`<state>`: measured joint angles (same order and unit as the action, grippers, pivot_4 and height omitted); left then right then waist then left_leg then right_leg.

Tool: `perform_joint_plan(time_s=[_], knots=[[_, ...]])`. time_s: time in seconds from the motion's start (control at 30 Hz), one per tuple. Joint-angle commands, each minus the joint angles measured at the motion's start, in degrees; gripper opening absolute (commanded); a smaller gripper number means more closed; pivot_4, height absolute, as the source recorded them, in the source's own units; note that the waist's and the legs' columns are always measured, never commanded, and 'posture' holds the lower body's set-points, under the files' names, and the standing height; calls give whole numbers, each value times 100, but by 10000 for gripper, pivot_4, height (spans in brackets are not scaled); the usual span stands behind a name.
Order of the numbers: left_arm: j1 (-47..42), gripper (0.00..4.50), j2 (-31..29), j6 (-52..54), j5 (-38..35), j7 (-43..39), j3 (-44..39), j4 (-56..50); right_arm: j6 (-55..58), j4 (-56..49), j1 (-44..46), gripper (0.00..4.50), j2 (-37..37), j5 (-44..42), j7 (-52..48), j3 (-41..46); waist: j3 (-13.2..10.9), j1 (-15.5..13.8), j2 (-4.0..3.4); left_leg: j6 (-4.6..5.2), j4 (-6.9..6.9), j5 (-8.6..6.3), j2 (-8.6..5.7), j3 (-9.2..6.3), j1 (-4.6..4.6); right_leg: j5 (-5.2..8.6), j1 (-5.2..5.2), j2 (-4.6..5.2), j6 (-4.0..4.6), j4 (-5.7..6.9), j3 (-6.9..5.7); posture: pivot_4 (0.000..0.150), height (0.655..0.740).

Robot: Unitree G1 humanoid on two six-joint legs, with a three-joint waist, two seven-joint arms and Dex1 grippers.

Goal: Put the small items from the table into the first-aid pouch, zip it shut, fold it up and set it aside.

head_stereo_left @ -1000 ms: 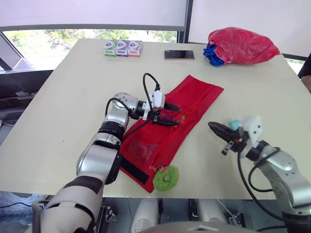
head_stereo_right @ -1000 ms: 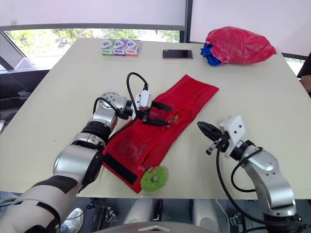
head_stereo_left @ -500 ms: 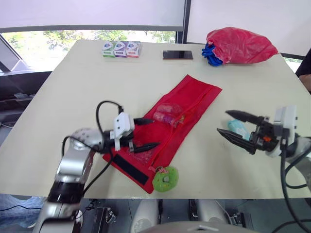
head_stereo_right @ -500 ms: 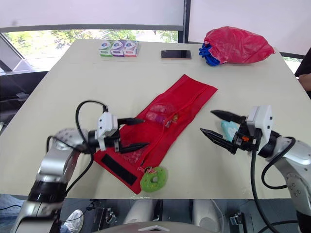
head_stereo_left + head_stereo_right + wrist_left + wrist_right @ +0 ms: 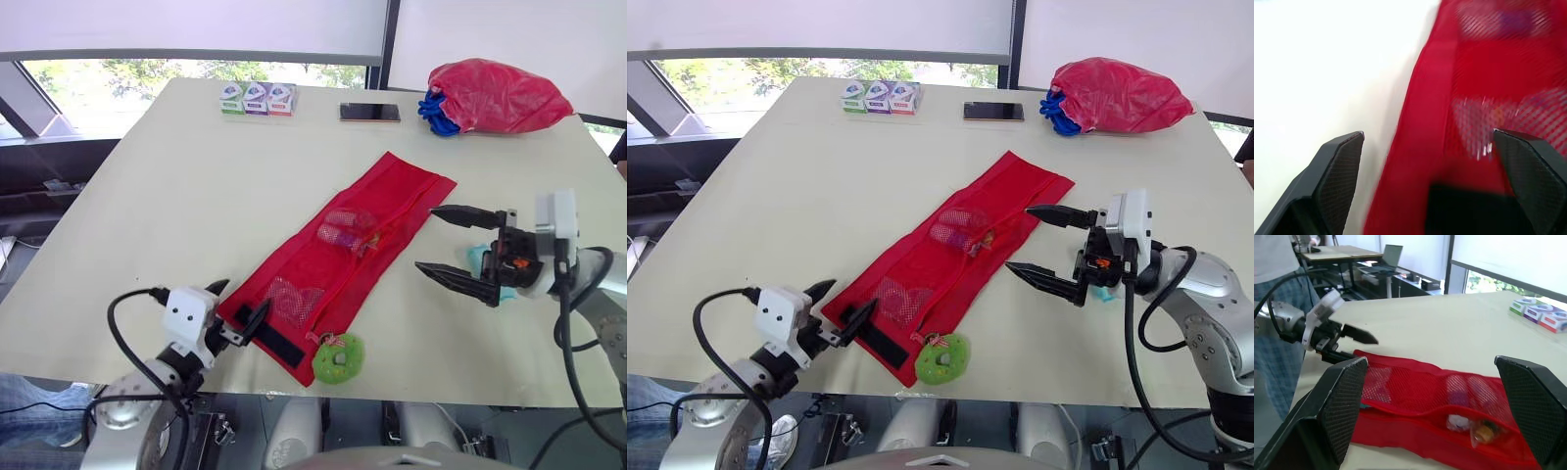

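The red first-aid pouch (image 5: 382, 211) lies unfolded and open, slanting across the middle of the table. Small items (image 5: 348, 230) show through its mesh pockets. A green ring-shaped piece (image 5: 338, 359) lies at its near end. My left gripper (image 5: 240, 301) is open at the pouch's near-left corner, by the black strap (image 5: 279, 343), holding nothing. My right gripper (image 5: 426, 238) is open just right of the pouch, its fingers pointing at it, also holding nothing. A small teal item (image 5: 476, 258) lies on the table behind the right fingers (image 5: 460, 213).
Three small boxes (image 5: 255, 98) and a phone (image 5: 370, 113) lie along the far edge. A red bag with blue contents (image 5: 495, 95) sits at the far right. A person (image 5: 1273, 264) stands beyond the table in the right wrist view.
My left gripper has drawn back from the pouch's middle to its near-left corner. The right gripper has gone from shut to open and now points at the pouch.
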<state>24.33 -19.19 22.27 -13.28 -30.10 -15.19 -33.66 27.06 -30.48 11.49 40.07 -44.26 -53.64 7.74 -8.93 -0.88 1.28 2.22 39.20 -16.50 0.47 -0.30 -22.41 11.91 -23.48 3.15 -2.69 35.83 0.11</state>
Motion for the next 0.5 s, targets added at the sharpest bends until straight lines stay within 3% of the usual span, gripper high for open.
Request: perform_joint_plan(time_s=[0.03,0.27,0.37,0.47,0.5], knots=[[193,45000,52,645,-106,345,180,-493,-25,-105,134,44529,18,-60,-65,-21,1,10,-4,0,0,0,0,-1,0,0,0,0,0,0,0,1500,7400],[197,45000,31,1491,-332,676,329,-696,35,-257,225,44529,11,-102,25,-106,8,20,-14,3,0,-2,-3,17,5,0,-2,-1,-1,-1,16,1500,7400],[196,37835,42,1694,-369,822,279,-703,49,-281,274,45000,4,-108,47,-131,14,18,-23,3,-1,-2,-3,17,7,0,-1,-1,-1,-1,17,1500,7400],[303,26513,-3,1780,-426,799,337,-730,34,-282,308,45000,20,-79,38,-166,18,18,-27,3,-1,-2,-4,18,8,1,-1,-2,-1,-1,18,1500,7400],[330,20822,-41,1765,-401,788,375,-723,31,-280,322,45000,22,-71,39,-178,20,18,-29,4,-1,-2,-4,20,8,1,-1,-1,-1,-1,20,1500,7400]])
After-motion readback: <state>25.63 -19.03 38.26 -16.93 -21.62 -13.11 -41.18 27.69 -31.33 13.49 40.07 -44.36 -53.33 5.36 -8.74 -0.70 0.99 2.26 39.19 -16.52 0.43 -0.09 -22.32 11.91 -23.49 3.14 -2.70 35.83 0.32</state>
